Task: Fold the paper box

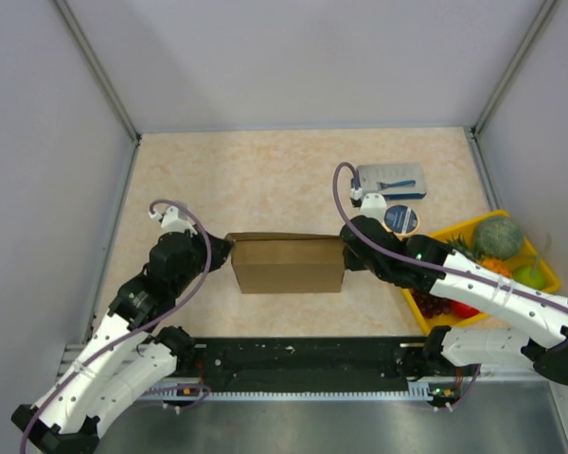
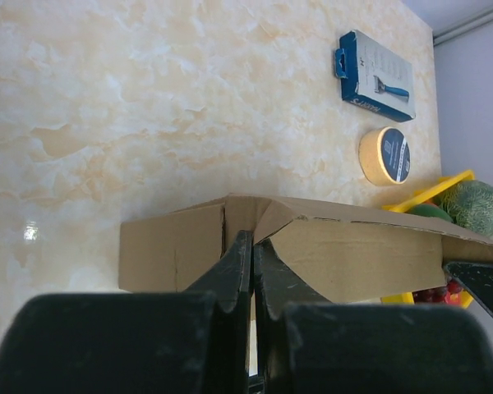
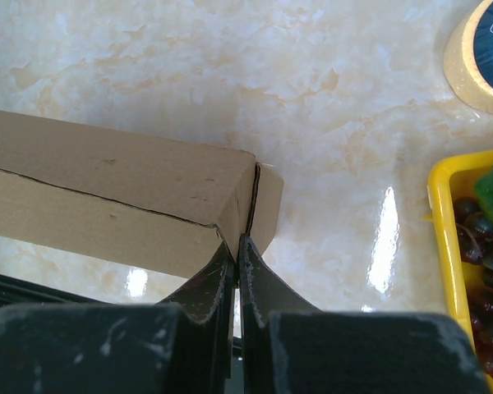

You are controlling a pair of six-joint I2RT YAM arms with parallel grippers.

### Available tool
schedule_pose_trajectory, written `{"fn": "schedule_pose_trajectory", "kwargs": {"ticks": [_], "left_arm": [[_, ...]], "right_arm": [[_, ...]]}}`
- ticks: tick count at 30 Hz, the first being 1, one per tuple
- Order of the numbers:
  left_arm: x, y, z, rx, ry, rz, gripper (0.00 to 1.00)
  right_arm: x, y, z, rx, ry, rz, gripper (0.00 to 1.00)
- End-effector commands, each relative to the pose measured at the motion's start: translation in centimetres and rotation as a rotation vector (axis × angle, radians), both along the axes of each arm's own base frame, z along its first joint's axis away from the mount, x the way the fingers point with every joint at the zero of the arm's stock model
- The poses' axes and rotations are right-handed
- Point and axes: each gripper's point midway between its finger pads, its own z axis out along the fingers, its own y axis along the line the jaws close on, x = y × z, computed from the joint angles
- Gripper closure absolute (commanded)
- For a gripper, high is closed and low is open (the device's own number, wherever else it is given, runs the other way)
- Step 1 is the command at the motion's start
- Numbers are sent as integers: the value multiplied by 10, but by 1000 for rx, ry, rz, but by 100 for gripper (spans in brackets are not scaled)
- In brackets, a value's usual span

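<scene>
The paper box (image 1: pixel 289 265) is a brown cardboard carton standing upright in the middle of the table. My left gripper (image 1: pixel 226 251) is shut, its tips against the box's left end. In the left wrist view the gripper (image 2: pixel 253 240) touches the seam where an end flap (image 2: pixel 357 254) meets the box (image 2: pixel 168 254). My right gripper (image 1: pixel 345 248) is shut at the box's right end. In the right wrist view its tips (image 3: pixel 240 240) sit at the corner seam of the box (image 3: pixel 107 180), beside a small end flap (image 3: pixel 267 201).
A blue-and-white flat package (image 1: pixel 390 180) lies at the back right, with a tape roll (image 1: pixel 400 219) just in front of it. A yellow tray (image 1: pixel 546 271) of fruit stands at the right edge. Grey walls close off the table's left, back and right sides.
</scene>
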Motion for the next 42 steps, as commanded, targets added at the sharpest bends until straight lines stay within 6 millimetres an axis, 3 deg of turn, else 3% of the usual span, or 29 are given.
{"fn": "schedule_pose_trajectory", "kwargs": {"ticks": [1,6,8,9,14,15,18,22,23,26,27,28,30,31,33,34,35,37,41,42], "left_arm": [[-32,39,-80,212,271,85,100],[-40,32,-83,169,253,44,100],[-43,39,-84,190,284,73,100],[-44,38,-87,197,304,72,100],[-49,41,-102,209,348,86,100],[-49,41,-101,202,340,89,100],[-47,40,-98,191,317,88,100],[-46,40,-95,184,307,89,100],[-46,40,-96,185,308,89,100],[-44,39,-92,174,296,90,100],[-44,39,-91,171,294,91,100],[-44,38,-90,168,291,90,100],[-43,38,-89,172,285,85,100],[-42,38,-86,173,278,83,100],[-42,38,-84,177,269,80,100],[-41,38,-82,175,262,80,100],[-40,37,-79,167,249,78,100],[-38,34,-75,161,225,62,100],[-35,31,-73,146,199,48,100],[-34,29,-72,138,191,44,100]], "right_arm": [[-16,2,-20,-33,82,42,100],[-12,-7,-17,-71,38,55,100],[-12,-9,-11,-82,18,82,100],[-12,-8,-8,-76,13,91,90],[-15,-1,9,-57,-9,161,70],[-14,1,20,-36,-27,174,56],[-16,3,63,43,-102,220,39],[-9,10,118,119,-196,227,24],[-7,15,128,140,-204,226,24],[4,55,155,246,-178,238,23],[6,67,175,310,-184,237,23],[15,88,166,324,-147,234,23],[17,119,187,466,-109,261,25],[34,133,172,468,-66,232,28],[45,152,176,577,1,223,37],[58,159,165,595,39,199,44],[58,168,163,648,90,194,54],[66,179,160,683,96,189,58],[67,201,131,705,209,187,66],[64,203,116,701,243,182,67]]}}
